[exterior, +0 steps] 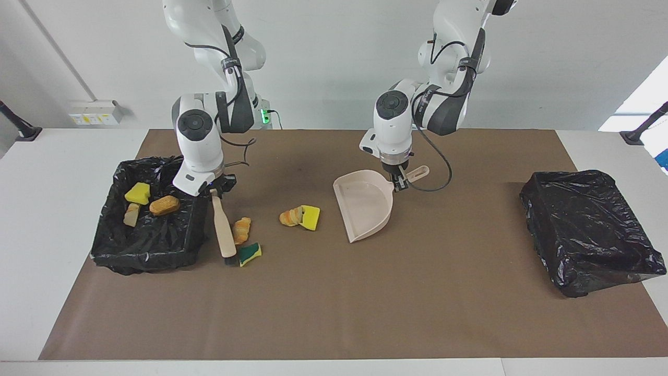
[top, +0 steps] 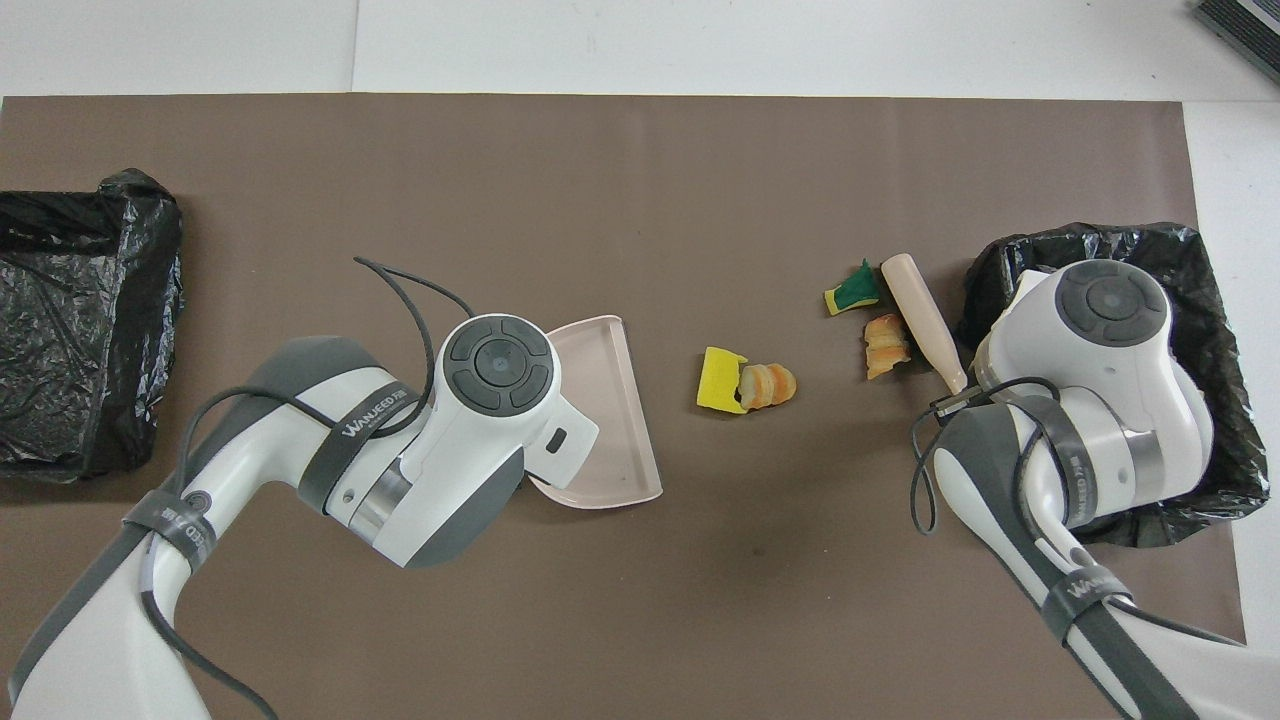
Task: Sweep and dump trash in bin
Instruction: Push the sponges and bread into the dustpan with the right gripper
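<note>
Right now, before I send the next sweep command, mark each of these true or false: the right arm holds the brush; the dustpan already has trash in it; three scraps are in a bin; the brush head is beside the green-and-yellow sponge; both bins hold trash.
1. The right gripper holds the brush. True.
2. The dustpan already has trash in it. False: its tray is bare; the left gripper holds its handle.
3. Three scraps lie in a bin. True: they are in the bin at the right arm's end.
4. The brush head is beside the green-and-yellow sponge. True.
5. Both bins hold trash. False: the bin at the left arm's end shows none.
</note>
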